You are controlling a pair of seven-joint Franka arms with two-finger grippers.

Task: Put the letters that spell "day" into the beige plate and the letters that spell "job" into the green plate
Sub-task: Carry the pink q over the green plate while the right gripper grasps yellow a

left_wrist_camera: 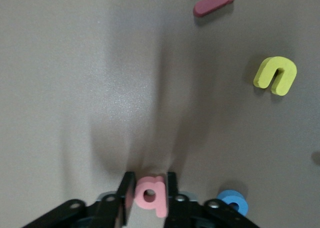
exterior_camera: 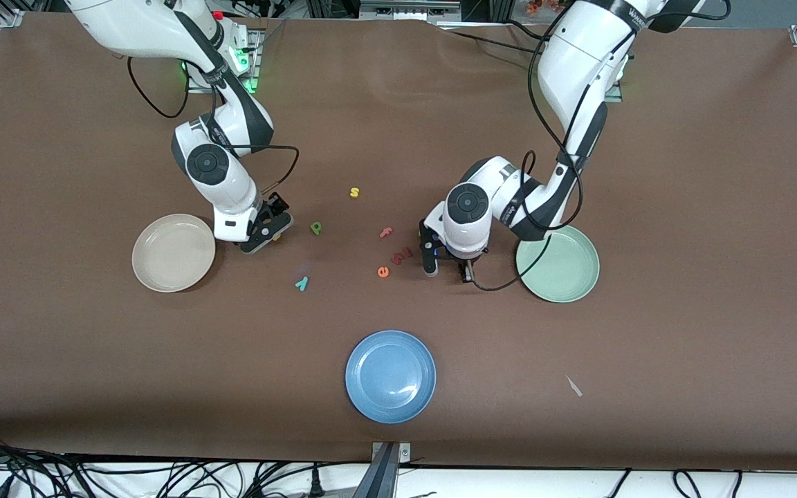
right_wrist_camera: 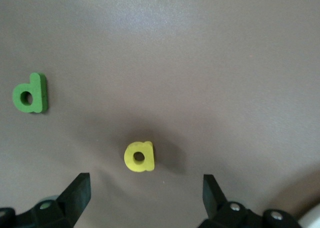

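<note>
The left end effector (left_wrist_camera: 150,195) is down at the counter (exterior_camera: 682,207) near the green plate (exterior_camera: 557,266), its fingers closed against the salmon b (left_wrist_camera: 150,194). The right end effector (right_wrist_camera: 145,193) hangs open over a yellow letter (right_wrist_camera: 139,157), beside the beige plate (exterior_camera: 173,252). A green letter (exterior_camera: 316,227) lies nearby.

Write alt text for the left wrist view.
The left end effector has its fingers against both sides of a salmon-red b on the brown table. A blue ring o lies beside it, with a yellow u and a salmon letter elsewhere.
</note>
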